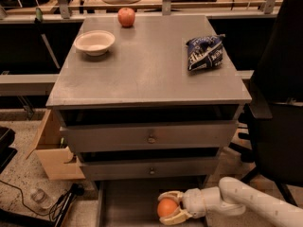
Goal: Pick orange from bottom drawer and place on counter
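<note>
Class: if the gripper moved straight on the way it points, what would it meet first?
The gripper, holding the orange low over the drawer, points picture-left; likely the drawer's left wall first, depth unclear.

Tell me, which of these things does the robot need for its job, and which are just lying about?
Part of the job: orange, gripped by the pincer low over the bottom drawer; counter, where the fruit should end up.
Just lying about: apple, white bowl and blue snack bag, all on the counter; black chair at the right.
</note>
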You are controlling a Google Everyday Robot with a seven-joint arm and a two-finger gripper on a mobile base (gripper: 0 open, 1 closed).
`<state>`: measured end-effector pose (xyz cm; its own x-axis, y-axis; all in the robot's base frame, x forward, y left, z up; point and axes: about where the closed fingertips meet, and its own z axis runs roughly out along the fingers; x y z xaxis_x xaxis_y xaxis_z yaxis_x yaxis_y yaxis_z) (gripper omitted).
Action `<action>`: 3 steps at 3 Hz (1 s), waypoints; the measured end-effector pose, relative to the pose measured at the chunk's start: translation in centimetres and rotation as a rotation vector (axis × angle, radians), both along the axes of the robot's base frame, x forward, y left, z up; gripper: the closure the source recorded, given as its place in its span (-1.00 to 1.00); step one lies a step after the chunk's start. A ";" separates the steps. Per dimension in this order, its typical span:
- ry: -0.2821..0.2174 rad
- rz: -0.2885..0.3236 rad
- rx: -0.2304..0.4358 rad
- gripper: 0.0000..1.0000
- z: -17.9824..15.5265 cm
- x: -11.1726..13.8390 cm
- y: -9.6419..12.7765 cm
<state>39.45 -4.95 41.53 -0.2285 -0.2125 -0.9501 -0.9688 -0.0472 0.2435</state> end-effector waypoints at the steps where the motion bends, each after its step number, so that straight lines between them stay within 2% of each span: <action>1: -0.001 -0.025 0.019 1.00 5.1 -0.8 -1.4; 2: -0.001 -0.025 0.019 1.00 5.1 -0.8 -1.4; 3: 0.001 -0.024 0.028 1.00 7.3 -0.5 -0.8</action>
<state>38.99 -5.80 48.85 -0.2336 -0.1803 -0.9555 -0.9695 -0.0312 0.2429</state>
